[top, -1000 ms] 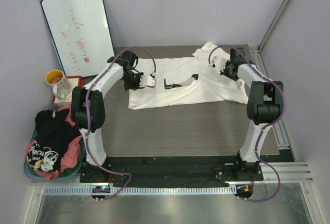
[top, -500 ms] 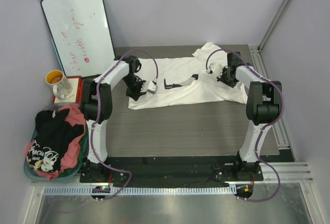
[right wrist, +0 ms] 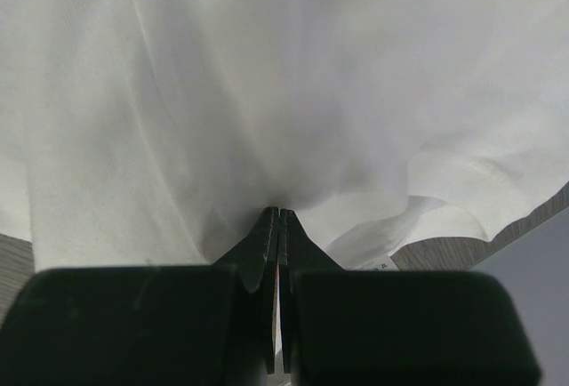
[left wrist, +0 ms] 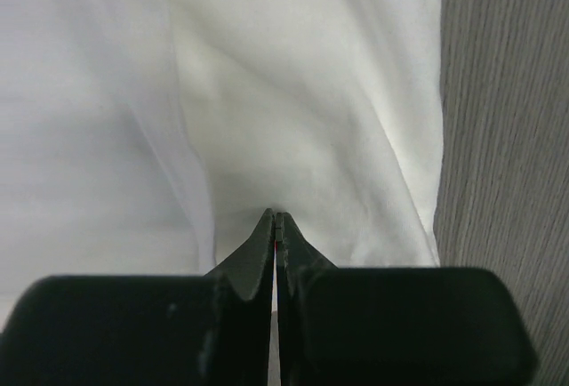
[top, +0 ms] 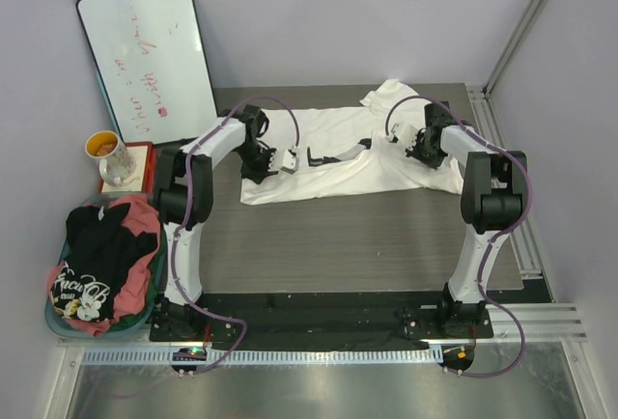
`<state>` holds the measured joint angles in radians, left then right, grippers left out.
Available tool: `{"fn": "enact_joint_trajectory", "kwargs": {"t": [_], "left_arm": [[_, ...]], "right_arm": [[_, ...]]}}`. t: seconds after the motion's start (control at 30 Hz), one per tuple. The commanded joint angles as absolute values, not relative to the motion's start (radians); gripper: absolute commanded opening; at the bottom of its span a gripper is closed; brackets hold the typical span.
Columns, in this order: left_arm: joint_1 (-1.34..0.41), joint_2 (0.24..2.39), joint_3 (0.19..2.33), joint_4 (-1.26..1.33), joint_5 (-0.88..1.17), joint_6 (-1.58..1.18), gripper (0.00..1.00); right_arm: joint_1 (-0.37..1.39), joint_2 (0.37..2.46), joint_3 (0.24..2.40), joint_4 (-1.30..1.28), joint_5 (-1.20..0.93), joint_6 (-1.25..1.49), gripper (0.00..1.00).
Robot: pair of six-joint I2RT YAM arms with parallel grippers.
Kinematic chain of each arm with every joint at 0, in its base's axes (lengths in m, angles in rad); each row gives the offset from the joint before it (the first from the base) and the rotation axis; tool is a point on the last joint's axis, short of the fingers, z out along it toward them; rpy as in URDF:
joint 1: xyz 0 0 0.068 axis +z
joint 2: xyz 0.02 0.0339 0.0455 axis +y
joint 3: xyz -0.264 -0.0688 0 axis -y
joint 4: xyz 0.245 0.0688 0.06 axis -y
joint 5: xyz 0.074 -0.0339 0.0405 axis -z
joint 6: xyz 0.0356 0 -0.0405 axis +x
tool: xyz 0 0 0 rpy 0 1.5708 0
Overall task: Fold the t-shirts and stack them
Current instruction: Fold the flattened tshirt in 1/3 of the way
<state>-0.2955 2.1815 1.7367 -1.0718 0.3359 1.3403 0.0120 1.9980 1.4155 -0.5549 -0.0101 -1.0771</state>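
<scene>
Your white t-shirt lies spread on the counter, just right of the whiteboard. Your left claw is pressed together, holding nothing, its tips just over the shirt's fabric at the end nearer the whiteboard. Your right claw is shut on nothing, its tips at the fabric toward the far end. The black t-shirt and the pink-red t-shirt sit heaped in the laundry basket, in front of the whiteboard.
</scene>
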Motion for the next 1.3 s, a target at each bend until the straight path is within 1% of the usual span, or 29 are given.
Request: {"fn": "enact_joint_trajectory", "kwargs": {"t": [0.0,0.1,0.2,0.23,0.43,0.6,0.7,0.8,0.93,0.97,1.07,1.27], "left_arm": [[-0.296,2.114,1.73,-1.019,0.342,1.327,0.0],[-0.291,2.108,1.727,-0.99,0.334,1.309,0.0],[-0.287,2.089,1.71,-0.921,0.327,1.273,0.0],[-0.285,2.085,1.691,-0.875,0.324,1.267,0.0],[-0.285,2.094,1.611,-0.739,0.244,1.238,0.0],[-0.29,2.091,1.54,-0.554,0.144,1.197,0.0],[-0.287,2.068,1.494,-0.461,0.124,1.195,0.0],[-0.288,2.054,1.486,-0.454,0.132,1.198,0.0],[-0.288,2.045,1.485,-0.52,0.156,1.241,0.0],[-0.288,2.045,1.486,-0.54,0.16,1.256,0.0],[-0.285,2.037,1.479,-0.609,0.163,1.304,0.0],[-0.282,2.003,1.411,-0.638,0.149,1.361,0.0]], "right_arm": [[0.014,2.003,1.41,-0.554,-0.009,-1.066,0.03],[0.014,2.008,1.398,-0.554,-0.005,-1.077,0.03],[0.012,2.009,1.381,-0.551,0.0,-1.097,0.03],[0.012,2.01,1.379,-0.549,0.032,-1.1,0.03],[0.012,2.026,1.385,-0.545,0.035,-1.101,0.03],[0.012,2.037,1.394,-0.543,0.046,-1.101,0.03],[0.014,2.04,1.391,-0.541,0.055,-1.104,0.03],[0.012,2.04,1.384,-0.538,0.061,-1.111,0.03],[0.014,2.045,1.361,-0.514,0.1,-1.126,0.01],[-0.014,2.043,1.342,-0.491,0.109,-1.144,0.01],[-0.021,2.034,1.309,-0.443,0.144,-1.175,0.01],[-0.034,2.022,1.287,-0.327,0.201,-1.216,0.01]]}}
